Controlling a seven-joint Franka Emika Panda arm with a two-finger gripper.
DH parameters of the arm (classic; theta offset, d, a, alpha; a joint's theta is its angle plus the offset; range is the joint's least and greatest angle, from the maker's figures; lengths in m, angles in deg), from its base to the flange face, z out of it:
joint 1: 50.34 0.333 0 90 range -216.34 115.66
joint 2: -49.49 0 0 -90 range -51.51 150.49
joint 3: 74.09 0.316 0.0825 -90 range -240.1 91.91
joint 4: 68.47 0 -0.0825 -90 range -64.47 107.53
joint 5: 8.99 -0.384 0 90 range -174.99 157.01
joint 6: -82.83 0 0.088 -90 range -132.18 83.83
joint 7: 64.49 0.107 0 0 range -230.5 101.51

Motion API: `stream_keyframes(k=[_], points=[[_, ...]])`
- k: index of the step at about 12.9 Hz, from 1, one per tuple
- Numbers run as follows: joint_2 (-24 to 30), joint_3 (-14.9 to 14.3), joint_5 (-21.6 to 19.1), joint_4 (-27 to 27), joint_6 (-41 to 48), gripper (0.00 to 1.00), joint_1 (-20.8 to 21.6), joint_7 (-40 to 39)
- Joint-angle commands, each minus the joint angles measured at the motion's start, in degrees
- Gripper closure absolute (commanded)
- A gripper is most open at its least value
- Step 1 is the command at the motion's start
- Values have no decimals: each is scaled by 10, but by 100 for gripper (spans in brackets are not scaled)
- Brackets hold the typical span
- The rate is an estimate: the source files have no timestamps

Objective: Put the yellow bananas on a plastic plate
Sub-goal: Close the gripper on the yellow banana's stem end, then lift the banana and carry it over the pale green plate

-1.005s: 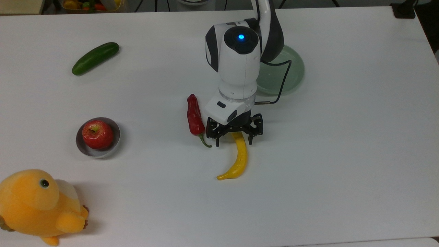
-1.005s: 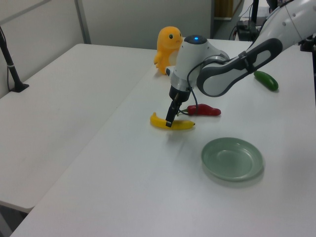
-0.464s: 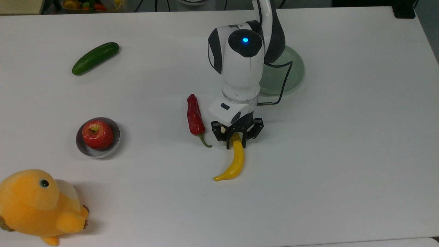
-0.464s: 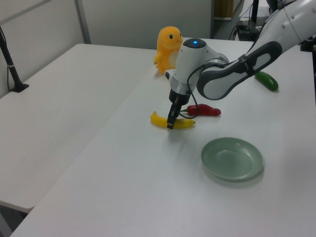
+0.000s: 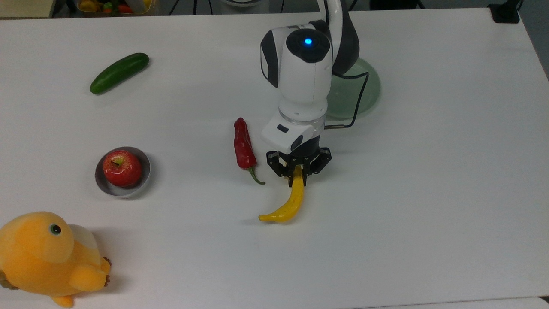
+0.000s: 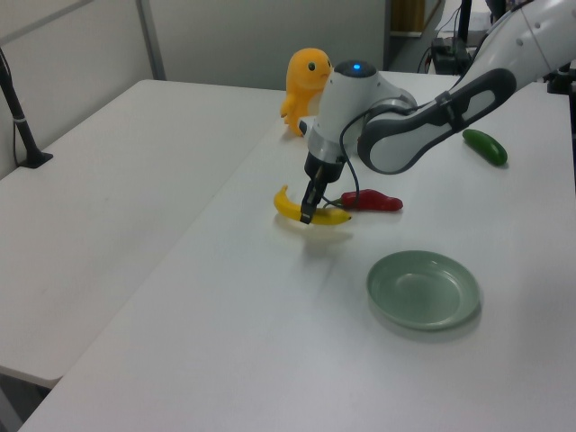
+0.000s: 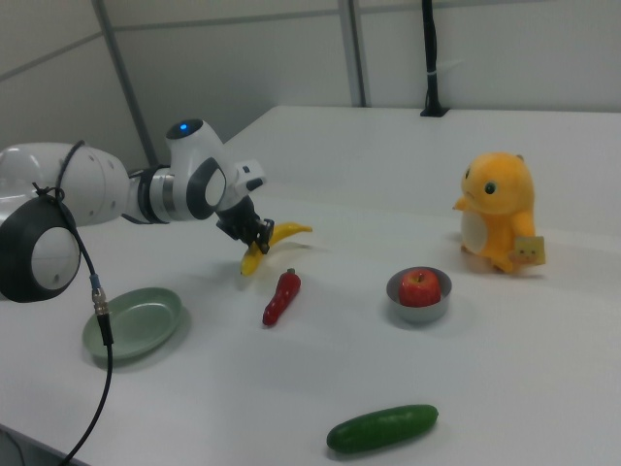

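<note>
No readable writing or brand marks on anything in sight; the white robot arm (image 5: 306,73) carries a lit blue dot on its topmost joint.

The slender, curved, bright yellow banana (image 5: 286,205) — smooth skin, pointed ends — is gripped near one end by the black two-finger gripper (image 5: 299,171). Jaws closed narrowly around it, one finger on each side. In the left view (image 6: 310,209) and the right view (image 7: 269,241) the banana is tilted, free end raised, with a faint shadow on the white bench (image 5: 429,171) below — it looks tipped up in the grip, though whether it is clear of the surface cannot be told.

The round pale green plastic plate (image 5: 364,92) sits beyond the arm in the top view, partly hidden by it, and holds nothing; in the left view (image 6: 423,290) it lies near the banana but apart from it.

A red chili pepper with a green stem (image 5: 243,148) lies just beside the gripper, on the top view's left, not touching. Farther toward the top view's left: a small grey bowl (image 5: 143,178) holding a red apple (image 5: 122,168), a dark green cucumber (image 5: 119,73), and a plush orange toy (image 5: 49,257) at the bench corner.
</note>
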Motion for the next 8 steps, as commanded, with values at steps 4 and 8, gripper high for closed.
stream_keyframes(k=[4, 8], points=[[160, 34, -1, 57, 159, 80, -2, 60], [264, 81, -2, 149, 254, 80, -2, 69]])
